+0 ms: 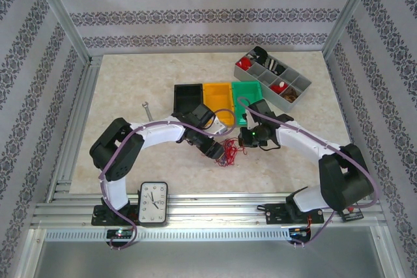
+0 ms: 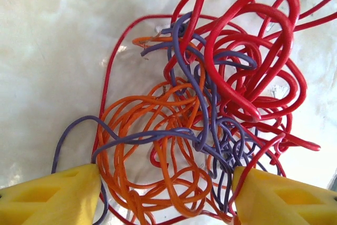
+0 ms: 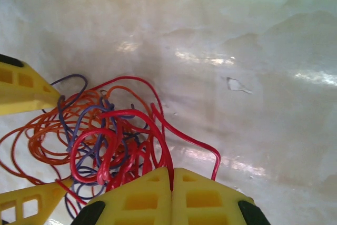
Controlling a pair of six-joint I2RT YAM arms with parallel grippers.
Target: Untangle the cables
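over the tangled cables (image 2: 200,119), left gripper (image 2: 166,185) gapes empty while right gripper (image 3: 172,178) pinches red strands.

— What closes the space in?
— Walls (image 1: 208,14) on the left, right and far sides. They are white, with bands of dark ornamental pattern, and are held in a frame of aluminium posts (image 1: 62,17).
— And underneath?
— A table (image 1: 130,89) with a pale, marbled beige top, glossy enough to throw back bright patches of light. Grooved aluminium rails (image 1: 215,208) run along its near edge and left side.
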